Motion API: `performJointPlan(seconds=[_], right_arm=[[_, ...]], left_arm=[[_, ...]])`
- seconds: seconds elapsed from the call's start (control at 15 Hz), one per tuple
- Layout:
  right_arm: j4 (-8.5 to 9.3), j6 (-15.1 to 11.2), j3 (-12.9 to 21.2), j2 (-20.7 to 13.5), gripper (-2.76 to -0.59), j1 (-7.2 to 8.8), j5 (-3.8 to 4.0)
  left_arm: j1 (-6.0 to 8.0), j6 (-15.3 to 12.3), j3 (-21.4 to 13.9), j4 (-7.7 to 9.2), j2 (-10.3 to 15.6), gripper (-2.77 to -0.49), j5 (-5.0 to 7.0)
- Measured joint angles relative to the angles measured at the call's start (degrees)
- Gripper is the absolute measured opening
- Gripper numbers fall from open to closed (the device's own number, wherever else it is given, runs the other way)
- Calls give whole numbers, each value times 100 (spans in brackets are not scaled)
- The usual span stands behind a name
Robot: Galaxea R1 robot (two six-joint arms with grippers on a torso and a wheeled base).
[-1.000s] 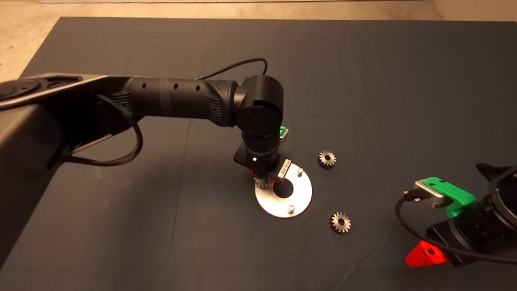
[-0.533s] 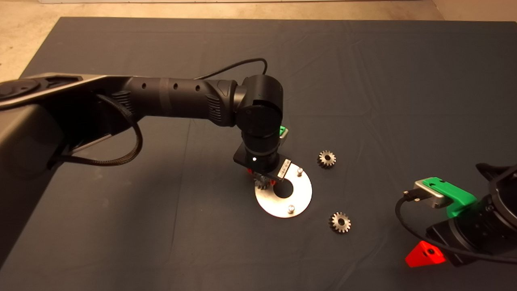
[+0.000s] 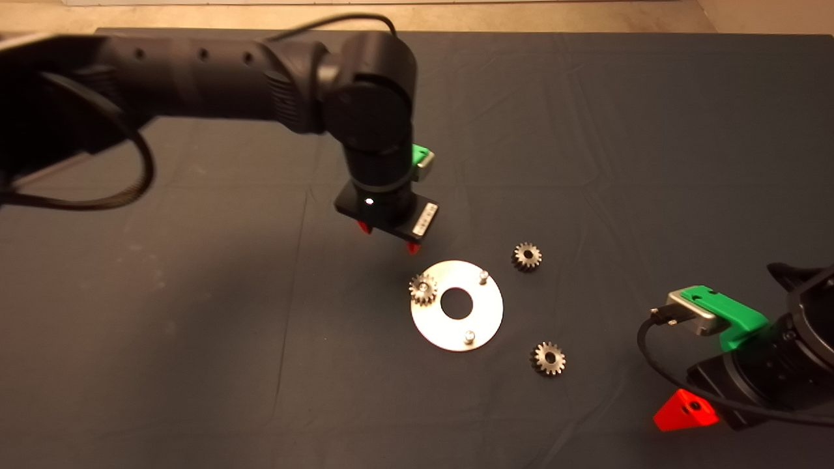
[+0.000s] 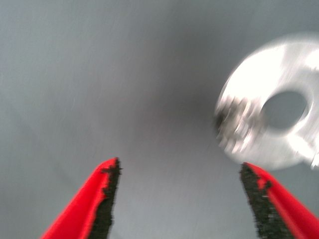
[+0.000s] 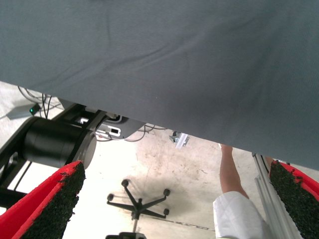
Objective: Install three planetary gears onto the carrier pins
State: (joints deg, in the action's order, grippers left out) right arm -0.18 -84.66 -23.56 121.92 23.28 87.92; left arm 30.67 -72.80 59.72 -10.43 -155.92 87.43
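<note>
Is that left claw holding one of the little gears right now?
No: the left gripper is open and empty above the mat, and the nearest gear sits on a pin of the round plate.

1. The right hand (image 5: 174,209) has its two red fingers (image 5: 47,204) with black pads spread wide apart, nothing between them
2. The dark mat (image 5: 164,59) covering the counter fills most of the view, lightly creased, and ends in a slanted edge
3. Beyond that edge lies the pale floor (image 5: 164,169), seen upside down
4. A black cylindrical machine part (image 5: 57,142) with cables sits just past the mat's edge
5. A star-shaped chair base (image 5: 137,201) with castors stands on the floor
6. A person's leg (image 5: 232,186) with white cloth shows beside a metal rail (image 5: 269,196)
</note>
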Motion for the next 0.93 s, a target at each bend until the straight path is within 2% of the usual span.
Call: performJointPlan(seconds=[0.13,0.2,0.27,0.4,0.53,0.67,0.8,0.93], right_arm=[[-12,455,-399,211,-61,-22,-10],[-15,578,-545,264,-61,-22,-10],[-29,1091,-1136,459,-61,-26,-11],[-94,1757,-2101,841,-61,-29,1],[-186,2419,-2915,1348,-61,-38,-5],[-324,2994,-3576,1880,-61,-90,-5],[-375,3562,-4145,2398,-61,-132,-7],[-445,4046,-4500,2723,-61,-157,-69]], left_arm=[[-13,-361,-914,189,404,-145,-3],[-11,-563,-1382,280,643,-138,-17],[-9,-785,-1781,310,909,-138,-14],[56,-1138,-2433,356,1326,-138,9],[67,-1408,-2848,407,1568,-138,5],[69,-1639,-3083,448,1787,-138,0],[80,-1767,-3224,487,2011,-138,5],[80,-1813,-3324,512,2106,-138,8]])
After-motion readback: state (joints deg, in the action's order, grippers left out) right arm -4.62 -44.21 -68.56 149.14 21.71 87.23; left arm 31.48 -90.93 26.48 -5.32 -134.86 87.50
